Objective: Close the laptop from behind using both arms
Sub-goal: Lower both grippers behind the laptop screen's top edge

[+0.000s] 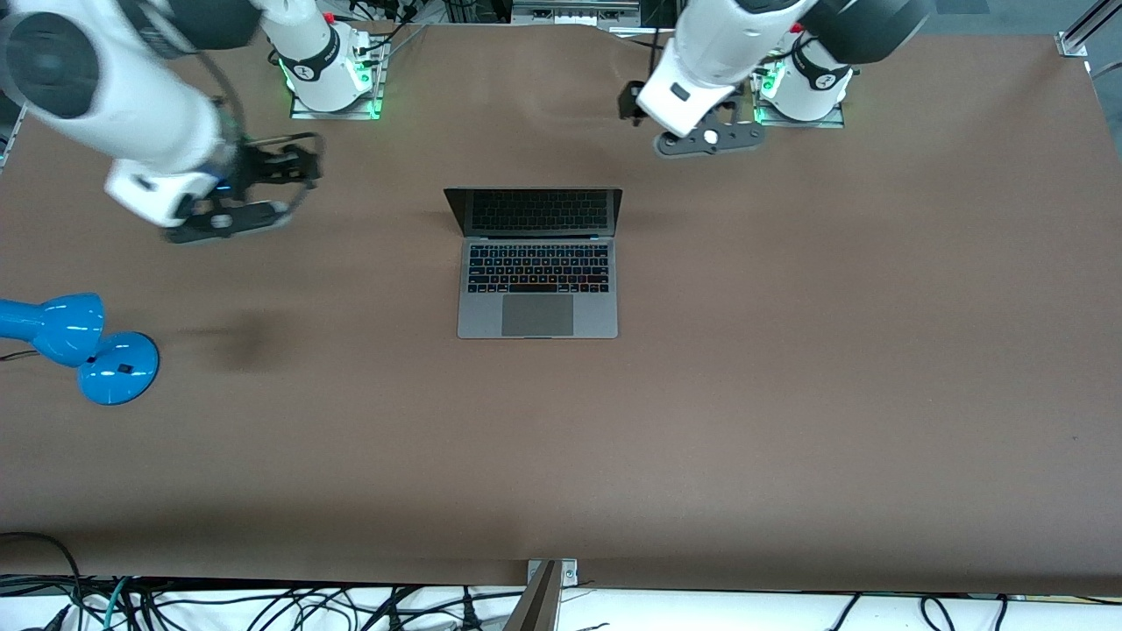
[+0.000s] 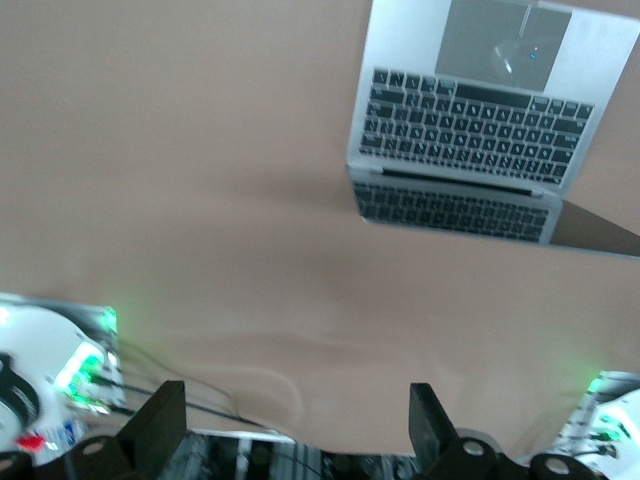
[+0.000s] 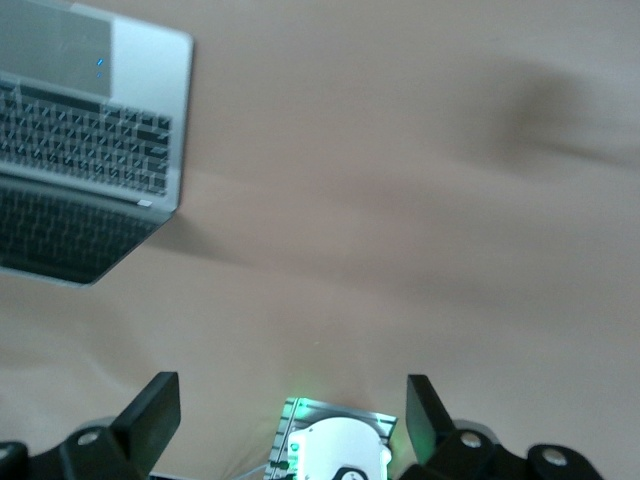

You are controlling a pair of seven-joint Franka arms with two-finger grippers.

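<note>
Bare bench (image 1: 789, 394) is lying all round the open laptop (image 1: 537, 263). Both claws are hanging apart from it; only a blue lamp (image 1: 79, 346) is standing toward the right arm's end.

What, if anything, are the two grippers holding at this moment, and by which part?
Nothing is held. The left gripper and right gripper are both open and empty over bare table, clear of the open laptop.
</note>
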